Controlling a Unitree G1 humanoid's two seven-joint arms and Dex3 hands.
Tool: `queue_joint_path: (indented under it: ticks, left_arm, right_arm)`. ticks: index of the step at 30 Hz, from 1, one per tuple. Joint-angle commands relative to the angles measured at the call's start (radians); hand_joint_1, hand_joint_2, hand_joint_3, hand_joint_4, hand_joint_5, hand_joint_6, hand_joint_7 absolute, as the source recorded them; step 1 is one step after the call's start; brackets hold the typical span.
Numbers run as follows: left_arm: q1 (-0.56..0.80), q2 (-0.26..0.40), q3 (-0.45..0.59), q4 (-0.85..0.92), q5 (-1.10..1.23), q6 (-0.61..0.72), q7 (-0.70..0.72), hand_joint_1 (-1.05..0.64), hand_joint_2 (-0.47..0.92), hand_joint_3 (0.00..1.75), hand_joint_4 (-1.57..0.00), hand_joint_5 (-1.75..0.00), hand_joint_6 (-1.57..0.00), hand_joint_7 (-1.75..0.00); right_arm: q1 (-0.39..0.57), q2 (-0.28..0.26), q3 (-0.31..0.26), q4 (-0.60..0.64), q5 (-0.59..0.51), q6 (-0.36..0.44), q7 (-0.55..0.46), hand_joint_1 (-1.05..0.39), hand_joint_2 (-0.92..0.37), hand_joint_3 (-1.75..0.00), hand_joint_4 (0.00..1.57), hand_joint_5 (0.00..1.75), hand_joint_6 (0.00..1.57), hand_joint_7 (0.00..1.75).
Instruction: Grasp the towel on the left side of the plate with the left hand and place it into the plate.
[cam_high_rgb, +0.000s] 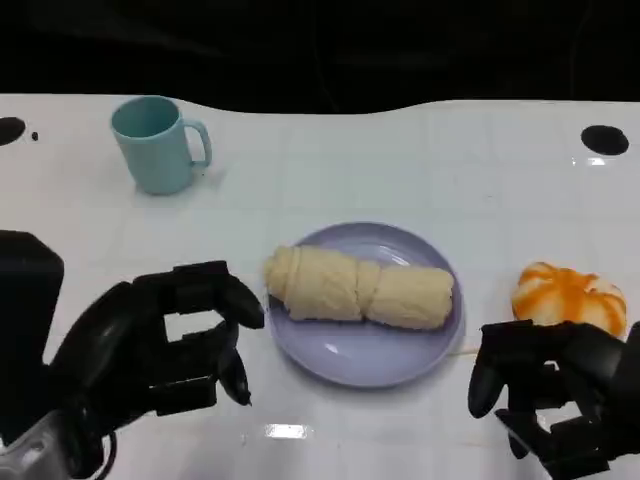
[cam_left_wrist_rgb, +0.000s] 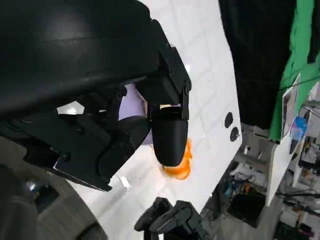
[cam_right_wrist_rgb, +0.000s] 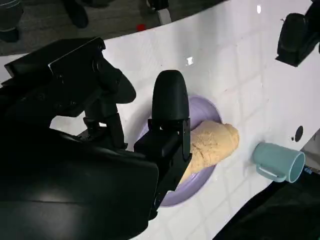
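Towel is lying rolled on the plate, just right of the left hand — left hand is hovering empty, fingers loosely curled, apart from it; looks soft, light, squashy — best gripped around the roll's middle

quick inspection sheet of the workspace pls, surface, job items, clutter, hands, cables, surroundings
surface: white table, glossy, faint grid lines, black round marks near the far corners
job's things: cream rolled towel lies across the lavender plate, one end over the rim on the left-hand side
clutter: teal mug upright at far left; orange and white bun-like item to the right of the plate
hands: left hand beside the plate, holding nothing, fingers apart; right hand near the orange item, holding nothing
cables: nothing seen on the table
surroundings: dark backdrop behind; green sheet and equipment beside the table
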Motion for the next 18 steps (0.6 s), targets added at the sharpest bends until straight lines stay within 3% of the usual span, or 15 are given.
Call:
queue_joint_path:
  ticks: [1, 12, 18]
  left_arm:
    - [-0.020, -0.012, 0.058, 0.092, -0.065, 0.076, 0.040, -0.12, 0.57, 1.28, -0.81, -1.75, -0.73, -1.67]
    - [-0.066, 0.009, 0.081, 0.186, -0.114, 0.106, 0.071, -0.11, 0.57, 1.27, -0.77, -1.75, -0.66, -1.75]
    - [-0.046, 0.052, 0.026, 0.188, -0.094, 0.056, 0.051, -0.11, 0.58, 1.25, -0.80, -1.75, -0.68, -1.74]
  right_arm:
    - [0.001, -0.022, -0.010, 0.005, -0.001, -0.016, 0.005, 0.06, -0.60, -1.05, 0.70, 1.66, 0.68, 1.41]
    - [0.006, -0.019, -0.010, 0.015, 0.002, -0.036, 0.004, 0.07, -0.59, -1.07, 0.71, 1.68, 0.69, 1.42]
    - [0.016, -0.017, -0.010, 0.020, 0.003, -0.045, 0.003, 0.06, -0.59, -1.07, 0.69, 1.68, 0.68, 1.42]
